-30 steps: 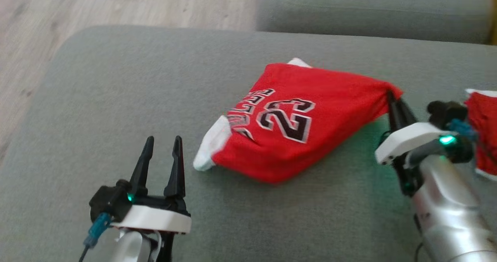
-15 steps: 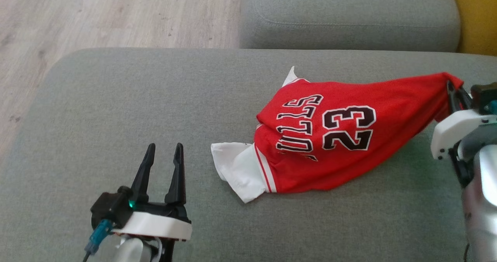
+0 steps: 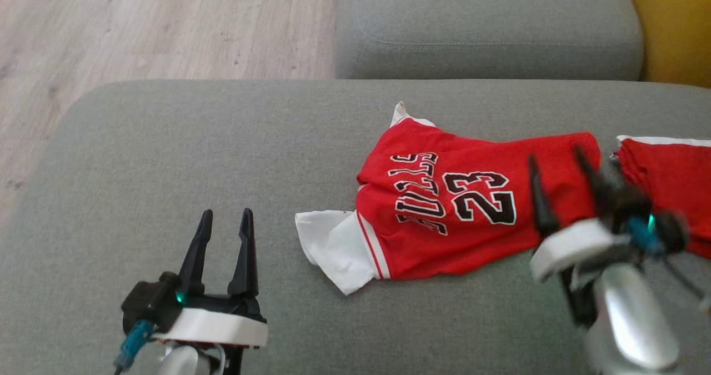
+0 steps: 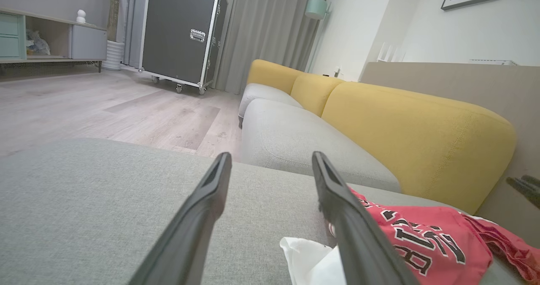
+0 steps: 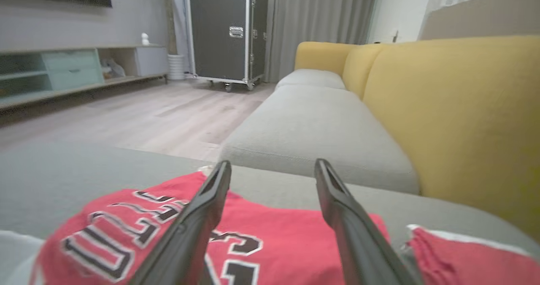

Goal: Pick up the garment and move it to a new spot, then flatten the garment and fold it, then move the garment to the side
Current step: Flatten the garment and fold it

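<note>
Red basketball jersey with white trim, numbered 23 point(image 3: 444, 208), lies rumpled on grey fabric sofa cushion point(image 3: 166, 158), right of centre. Right end effector point(image 3: 555, 156): fingers spread over jersey's right edge, gripping nothing. Left end effector point(image 3: 226, 215): spread, empty, well left of jersey. Second red garment point(image 3: 666, 169) just beside, far right.

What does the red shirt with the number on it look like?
The red shirt is thin, soft-looking cloth with a black 23 edged in white and black letters beside it. A white part sticks out at its left end. It lies rumpled, number up, on the grey cushion. The right gripper is open over its right end, not pinching it.
</note>
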